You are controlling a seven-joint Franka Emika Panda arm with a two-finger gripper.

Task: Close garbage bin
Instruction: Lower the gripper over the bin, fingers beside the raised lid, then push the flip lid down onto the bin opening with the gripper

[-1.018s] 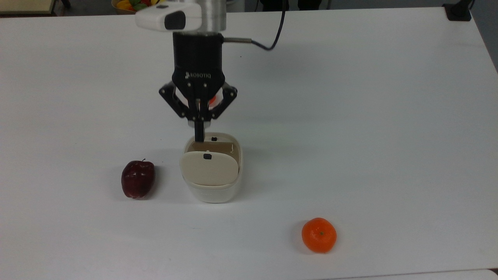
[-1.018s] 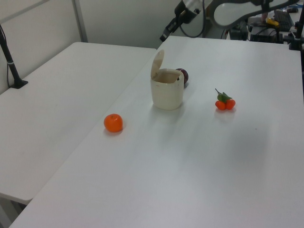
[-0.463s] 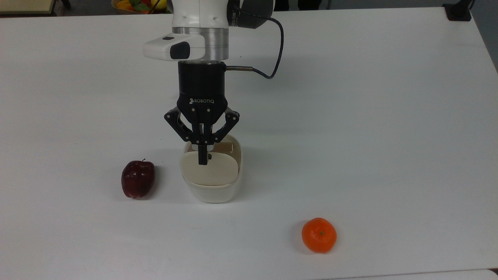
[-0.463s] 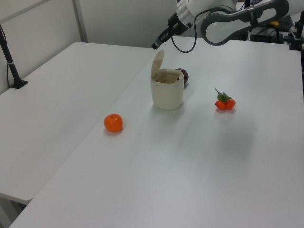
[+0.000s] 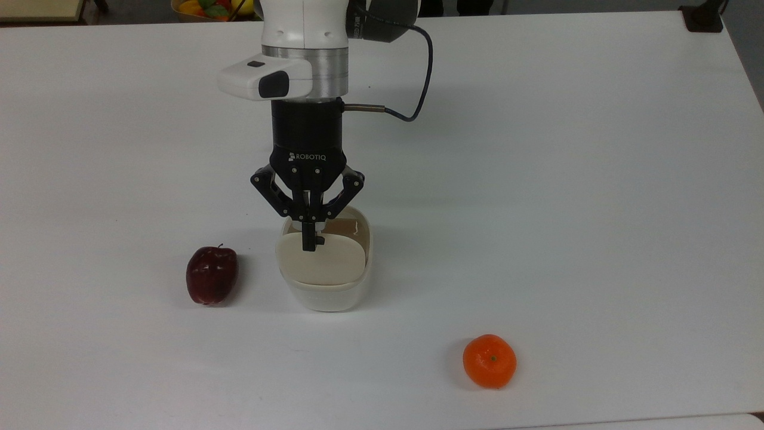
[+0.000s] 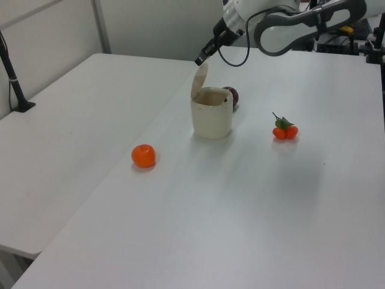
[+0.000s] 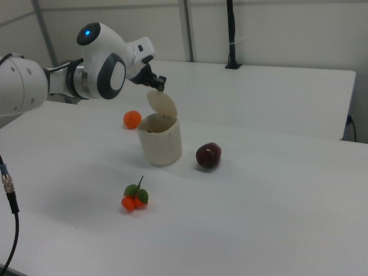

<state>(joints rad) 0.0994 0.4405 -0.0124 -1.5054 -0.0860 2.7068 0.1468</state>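
Observation:
The garbage bin [image 5: 325,292] is a cream-white tub standing mid-table, also in the left view [image 6: 212,117] and the right view [image 7: 160,144]. Its beige lid [image 5: 325,263] stands up, open, hinged on the side toward the top view's bottom; the lid [image 6: 200,81] leans slightly inward in the left view. My gripper [image 5: 308,242] is shut with nothing in it, its tips at the lid's upper edge beside the small black tab. In the right view the gripper [image 7: 156,84] sits just above the lid [image 7: 163,104]; whether it touches is unclear.
A dark red apple [image 5: 211,275] lies beside the bin at the top view's left. An orange [image 5: 489,361] sits toward the top view's bottom right. A small orange fruit cluster with leaves [image 6: 285,129] lies on the bin's other side. A fruit bowl [image 5: 209,6] is past the table edge.
The gripper came down and toward the top view's bottom, from behind the bin to the lid's upper edge. The lid still stands open.

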